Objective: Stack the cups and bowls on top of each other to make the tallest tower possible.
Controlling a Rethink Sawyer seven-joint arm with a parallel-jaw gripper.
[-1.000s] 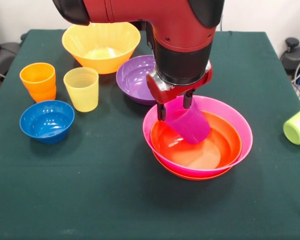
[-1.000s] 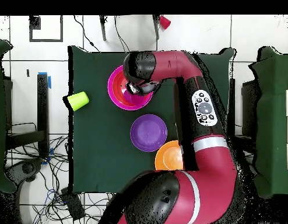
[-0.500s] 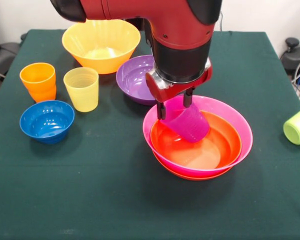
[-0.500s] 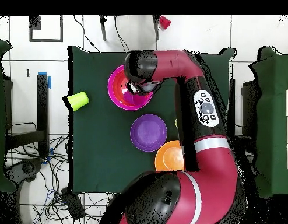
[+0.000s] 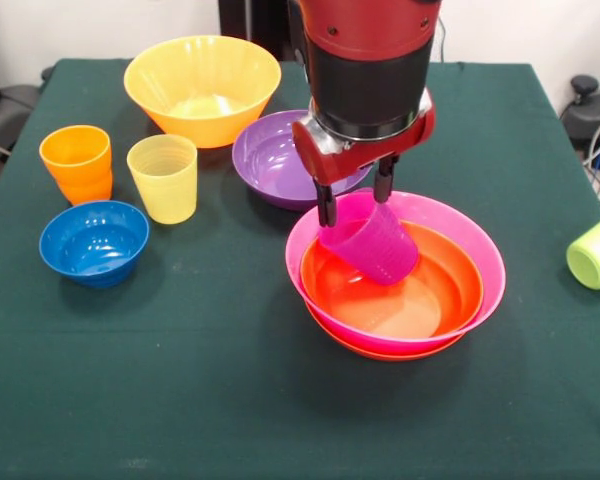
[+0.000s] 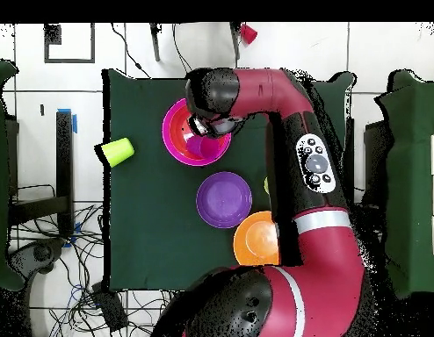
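A purple cup (image 5: 372, 248) lies tilted inside a red-orange bowl (image 5: 435, 298). That bowl is nested in the pink bowl (image 5: 488, 262), and another red-orange rim (image 5: 380, 352) shows beneath. My gripper (image 5: 354, 208) hangs just above the cup's mouth, open, with one fingertip (image 5: 325, 214) at the cup's left edge. From overhead, the gripper (image 6: 205, 133) covers part of the pink bowl (image 6: 174, 133). The purple bowl (image 5: 268, 160), the yellow-orange bowl (image 5: 202, 88), the blue bowl (image 5: 93, 242), the orange cup (image 5: 76, 163) and the yellow cup (image 5: 163, 178) stand apart on the green table.
A lime green cup (image 5: 596, 251) lies on its side at the table's right edge in the front view, also seen from overhead as the lime cup (image 6: 118, 151). My arm (image 6: 313, 167) stretches along one side of the table past the purple bowl (image 6: 224, 199) and the yellow-orange bowl (image 6: 255, 239).
My gripper has moved only slightly near the purple cup, which stayed tilted in the red-orange bowl. The upper arm has drawn upward out of the front view.
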